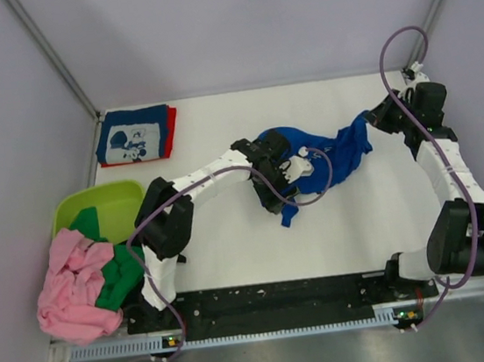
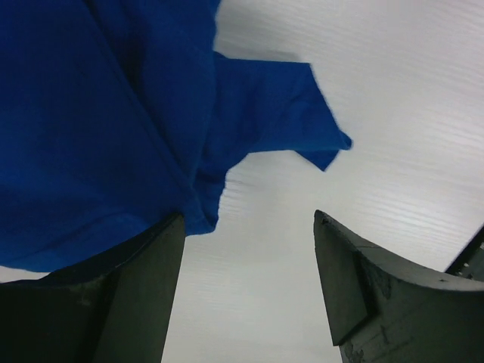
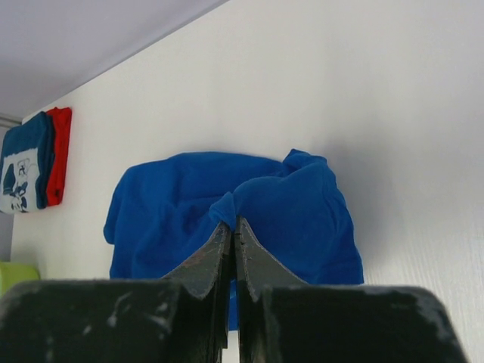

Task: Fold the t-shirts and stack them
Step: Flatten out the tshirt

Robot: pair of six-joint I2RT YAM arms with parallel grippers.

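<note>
Your table [image 1: 233, 253] is white. Far left corner: red tee [image 1: 174, 127] flat on it, navy tee [image 1: 135, 134] stacked on top. Centre-right: blue tee [image 1: 344, 152], bunched; how much touches the surface is unclear. Left edge: lime tub [image 1: 112, 201], with pink tee [image 1: 70, 290] and green tee [image 1: 117, 280] spilling over its near side.

The royal blue t-shirt [image 1: 343, 151] is plain where it shows. The navy t-shirt [image 1: 135, 134] bears a white cartoon print; the red t-shirt [image 1: 173, 126], pink t-shirt [image 1: 70, 292] and green t-shirt [image 1: 120, 277] are plain. The tub [image 1: 119, 203] is lime green, the worktop [image 1: 233, 253] white, the arms [image 1: 210, 172] white with black joints.
</note>
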